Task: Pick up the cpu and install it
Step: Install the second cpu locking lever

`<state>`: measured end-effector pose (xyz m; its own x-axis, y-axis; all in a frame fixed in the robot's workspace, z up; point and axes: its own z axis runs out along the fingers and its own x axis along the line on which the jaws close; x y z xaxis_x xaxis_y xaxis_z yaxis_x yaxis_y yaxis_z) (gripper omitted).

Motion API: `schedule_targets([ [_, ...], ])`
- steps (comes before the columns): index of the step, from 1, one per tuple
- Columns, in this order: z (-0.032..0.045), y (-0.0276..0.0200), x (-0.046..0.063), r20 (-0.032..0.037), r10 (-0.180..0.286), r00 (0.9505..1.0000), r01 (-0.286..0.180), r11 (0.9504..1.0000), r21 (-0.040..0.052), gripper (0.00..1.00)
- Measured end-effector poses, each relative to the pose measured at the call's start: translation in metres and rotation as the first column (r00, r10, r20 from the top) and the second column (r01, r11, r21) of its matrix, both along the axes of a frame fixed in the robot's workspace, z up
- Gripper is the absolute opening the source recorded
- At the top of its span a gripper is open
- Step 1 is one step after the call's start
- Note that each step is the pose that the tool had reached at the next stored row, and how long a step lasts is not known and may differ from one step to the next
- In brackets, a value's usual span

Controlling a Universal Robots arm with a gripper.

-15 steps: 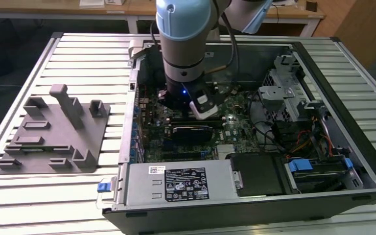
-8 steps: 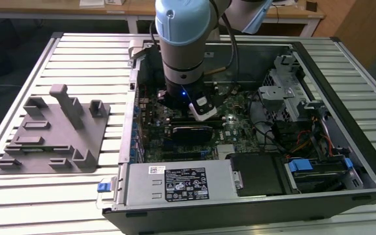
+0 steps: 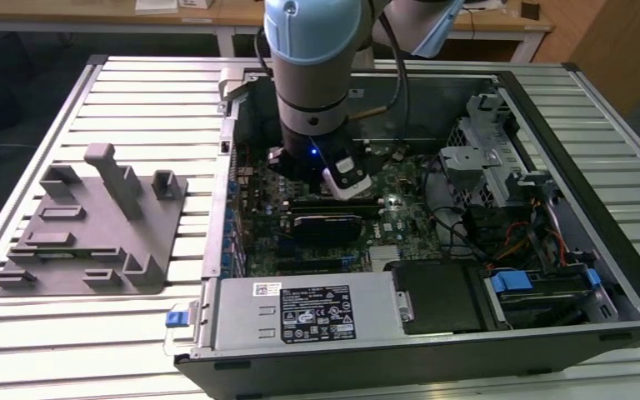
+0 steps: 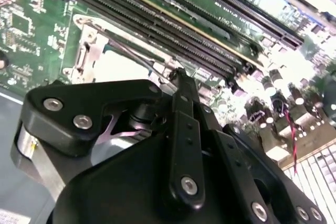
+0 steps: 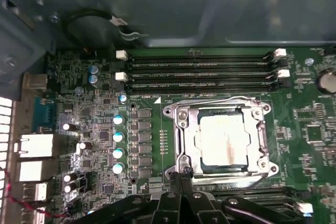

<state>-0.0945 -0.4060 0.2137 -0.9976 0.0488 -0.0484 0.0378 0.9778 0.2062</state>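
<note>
Since the cpu [image 5: 223, 139] already lies flat inside the socket frame [image 5: 181, 129], I'd judge it light, stiff and fragile, best held by its edges. Reaching straight down into the case [image 3: 587, 250], the arm [image 3: 314, 75] hangs its hand [image 5: 181, 174] just beside the frame; it's clenched on nothing

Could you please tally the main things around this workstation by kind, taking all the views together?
Robot arm: 1
Computer case: 1
Grey fixture: 1
Cpu, lying in its socket frame: 1
Socket frame: 1
Total: 5
</note>
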Motion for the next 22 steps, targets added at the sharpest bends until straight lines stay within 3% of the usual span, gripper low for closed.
schedule_targets([
  [9,0.0199,0.0,0.001,0.0,0.0,1.0,0.0,1.0,-0.0001,0.11],
  [22,0.0394,0.0001,0.002,0.0,0.0,1.0,0.0,1.0,-0.0028,0.11],
])
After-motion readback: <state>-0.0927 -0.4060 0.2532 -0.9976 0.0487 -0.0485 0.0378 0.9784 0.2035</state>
